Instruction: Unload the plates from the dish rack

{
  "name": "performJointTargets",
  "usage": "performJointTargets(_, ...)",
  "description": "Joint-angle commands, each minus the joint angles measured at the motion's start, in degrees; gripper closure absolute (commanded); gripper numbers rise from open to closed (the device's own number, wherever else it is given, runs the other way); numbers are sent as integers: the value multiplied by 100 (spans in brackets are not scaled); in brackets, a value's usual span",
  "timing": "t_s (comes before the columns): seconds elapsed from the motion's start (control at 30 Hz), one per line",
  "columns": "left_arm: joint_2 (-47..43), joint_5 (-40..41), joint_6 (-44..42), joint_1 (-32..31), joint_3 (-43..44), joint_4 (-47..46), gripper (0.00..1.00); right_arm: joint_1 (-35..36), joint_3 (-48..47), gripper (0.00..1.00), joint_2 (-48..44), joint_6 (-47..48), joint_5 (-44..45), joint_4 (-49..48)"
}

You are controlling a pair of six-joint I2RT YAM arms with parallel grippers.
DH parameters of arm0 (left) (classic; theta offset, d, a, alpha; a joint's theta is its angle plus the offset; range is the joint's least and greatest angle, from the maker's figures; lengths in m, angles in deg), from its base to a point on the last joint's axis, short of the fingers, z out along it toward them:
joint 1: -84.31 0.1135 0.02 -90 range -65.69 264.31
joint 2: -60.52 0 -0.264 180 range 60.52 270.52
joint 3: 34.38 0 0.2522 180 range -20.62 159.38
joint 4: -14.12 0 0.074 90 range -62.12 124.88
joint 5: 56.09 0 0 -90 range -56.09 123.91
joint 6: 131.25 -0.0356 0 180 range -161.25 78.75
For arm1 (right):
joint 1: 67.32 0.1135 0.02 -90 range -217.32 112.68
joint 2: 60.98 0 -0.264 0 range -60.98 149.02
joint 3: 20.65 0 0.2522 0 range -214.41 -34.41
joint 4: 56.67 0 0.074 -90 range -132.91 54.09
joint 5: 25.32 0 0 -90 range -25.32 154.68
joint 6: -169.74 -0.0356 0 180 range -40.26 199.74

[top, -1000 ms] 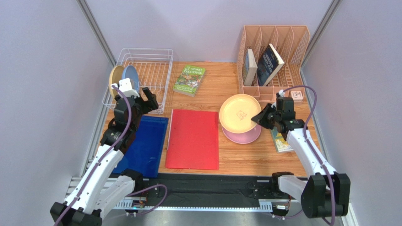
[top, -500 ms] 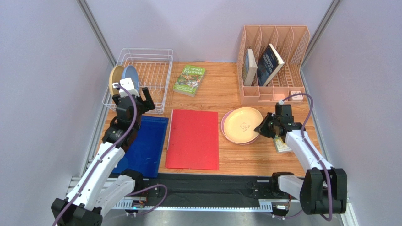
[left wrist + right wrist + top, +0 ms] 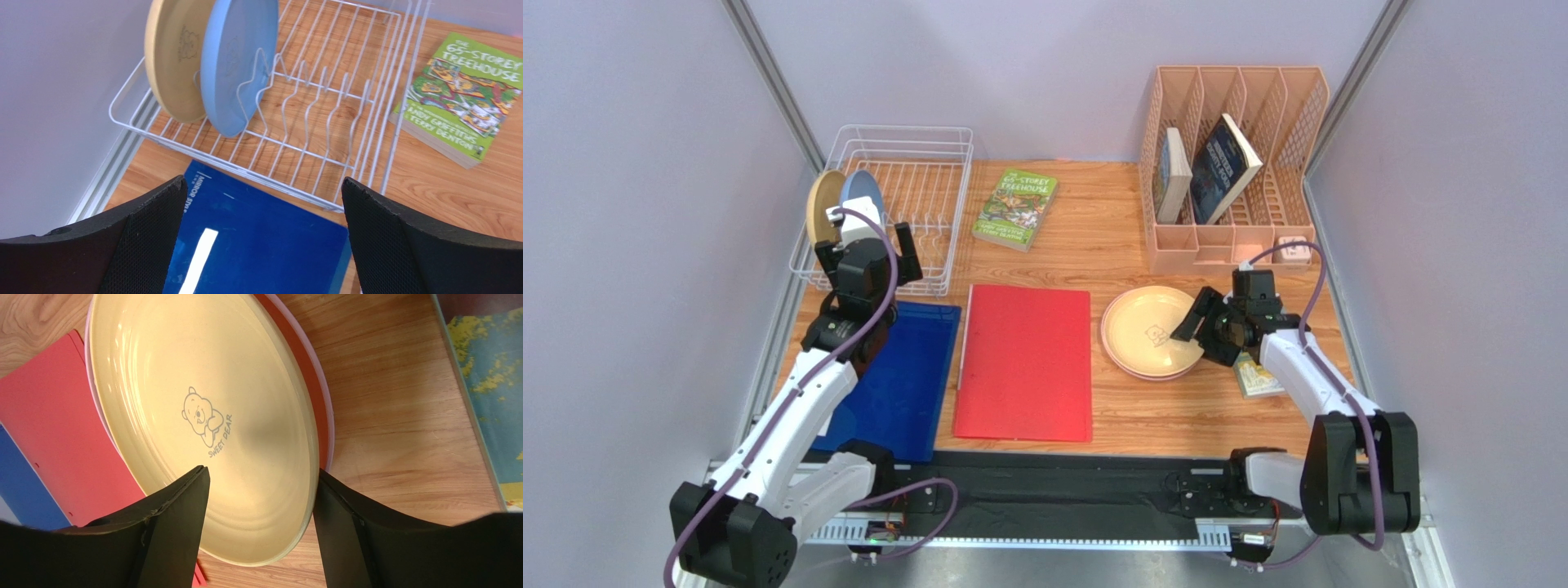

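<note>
Two hands stand open, neither holding anything. The right hand (image 3: 259,474) has its fingers spread either side of the near rim of a cream plate (image 3: 202,404) without clamping it, so the plate looks released. It lies flat, nested in the pink plate (image 3: 316,392), toward the right edge of the tabletop (image 3: 1075,233). That stack sits just in front of the peach book organiser (image 3: 1234,159) and beside a red folder (image 3: 1026,361).

The left hand (image 3: 264,190) is spread as wide as it goes and hovers over a blue folder (image 3: 245,245), at the near side of the dish rack (image 3: 402,104), which sits in the far left corner. At the rack's left end the blue plate (image 3: 236,61) and a second cream plate (image 3: 175,55) stand on edge among the prongs, close against each other.

By my reckoning the job is half done: two plates are out and stacked, two are left in the rack. The blue one is nearer the left hand and seems the likely next pick.
</note>
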Motion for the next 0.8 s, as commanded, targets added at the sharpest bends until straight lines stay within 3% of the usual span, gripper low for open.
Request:
performJointTargets(0.0, 218, 19, -137, 415, 317, -261, 0, -13, -516, 32, -545, 233, 917, 690)
performJointTargets(0.13, 631, -113, -93, 750, 563, -279, 0, 4, -850, 31, -924, 277, 1587, 1158)
performJointTargets(0.33, 1158, -245, -76, 1093, 695, -551, 0, -4, -895, 30, -1241, 259, 1553, 1000)
performJointTargets(0.6, 2037, 44, -495, 1357, 977, -1437, 1, -4, -886, 30, -600, 268, 1096, 552)
performJointTargets(0.77, 2977, 71, -743, 1629, 1345, -1887, 8, -4, -1001, 32, -134, 268, 867, 350)
